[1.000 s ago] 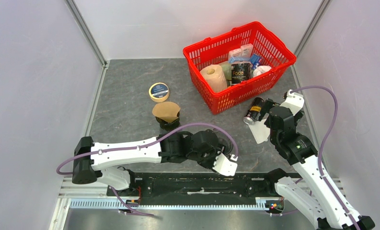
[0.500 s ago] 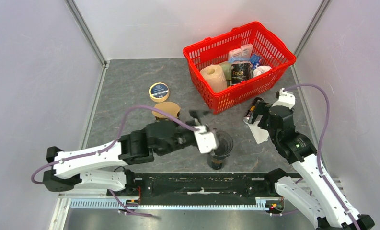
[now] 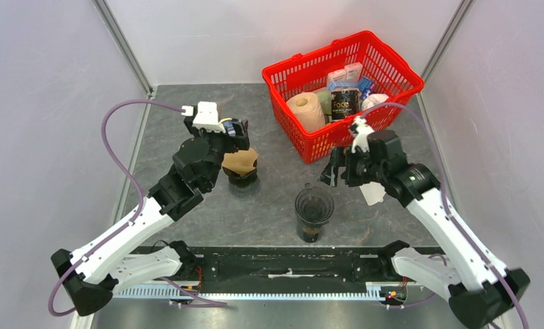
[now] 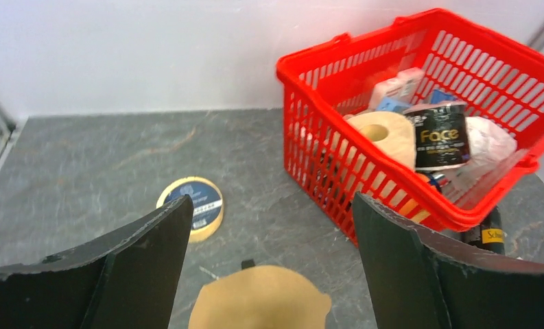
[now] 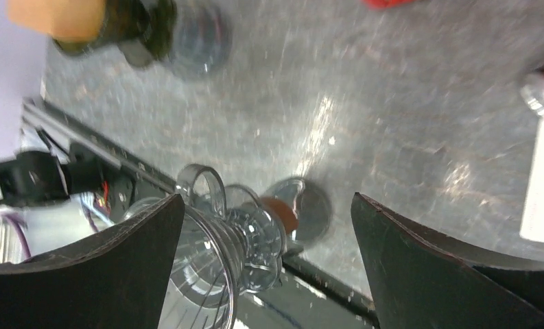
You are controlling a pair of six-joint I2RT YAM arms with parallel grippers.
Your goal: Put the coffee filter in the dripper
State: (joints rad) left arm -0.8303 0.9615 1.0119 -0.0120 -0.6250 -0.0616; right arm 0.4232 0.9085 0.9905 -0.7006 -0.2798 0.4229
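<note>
A brown paper coffee filter (image 3: 240, 160) sits on a black stand left of centre. The clear glass dripper (image 3: 314, 204) stands on a dark cup near the table's front. My left gripper (image 3: 236, 131) is open and empty, hovering just behind and above the filter. In the left wrist view the filter (image 4: 258, 301) lies below and between the open fingers of my left gripper (image 4: 272, 202). My right gripper (image 3: 332, 173) is open and empty, up and to the right of the dripper. In the right wrist view the dripper (image 5: 207, 260) shows by the left finger of my right gripper (image 5: 269, 199).
A red basket (image 3: 385, 115) with a paper roll, a can and packets stands at the back right; it also shows in the left wrist view (image 4: 324, 147). A yellow tape roll (image 4: 193, 205) lies behind the filter. A white packet (image 3: 373, 193) lies under my right arm.
My left arm has swung from the near centre back and a little to the left, over the filter. My right gripper has moved left toward the dripper, which now stands uncovered.
</note>
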